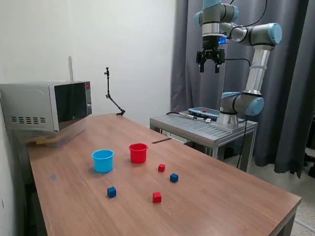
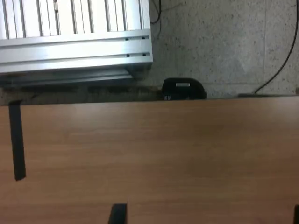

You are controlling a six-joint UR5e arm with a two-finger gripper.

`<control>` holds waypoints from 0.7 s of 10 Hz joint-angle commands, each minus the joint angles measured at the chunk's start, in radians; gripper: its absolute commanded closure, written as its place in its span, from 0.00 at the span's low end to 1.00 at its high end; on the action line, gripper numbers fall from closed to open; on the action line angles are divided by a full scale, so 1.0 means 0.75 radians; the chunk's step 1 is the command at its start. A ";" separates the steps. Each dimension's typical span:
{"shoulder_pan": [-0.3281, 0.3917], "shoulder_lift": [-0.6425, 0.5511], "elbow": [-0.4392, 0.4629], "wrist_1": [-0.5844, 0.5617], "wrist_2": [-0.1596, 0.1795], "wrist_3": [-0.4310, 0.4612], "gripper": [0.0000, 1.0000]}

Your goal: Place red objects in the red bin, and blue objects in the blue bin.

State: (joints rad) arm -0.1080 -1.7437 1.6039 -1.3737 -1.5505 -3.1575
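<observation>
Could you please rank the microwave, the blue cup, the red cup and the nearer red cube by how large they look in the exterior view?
1. Microwave, clearly largest.
2. Blue cup.
3. Red cup, slightly smaller; it sits a bit farther back, so the gap is uncertain.
4. Nearer red cube, much the smallest.

We see 1 arm [image 1: 251, 73] folded upright, its wrist held high and pointing straight down. The gripper [image 1: 210, 67] hangs empty, its 2 fingers [image 1: 202, 66] apart, though how widely is hard to judge.
</observation>
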 commanded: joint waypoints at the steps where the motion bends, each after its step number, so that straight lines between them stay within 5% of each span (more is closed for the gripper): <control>1: -0.007 0.012 -0.013 -0.062 0.000 -0.001 0.00; 7: -0.011 0.208 -0.060 -0.197 0.006 -0.007 0.00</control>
State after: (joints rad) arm -0.1177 -1.6385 1.5643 -1.4841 -1.5484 -3.1615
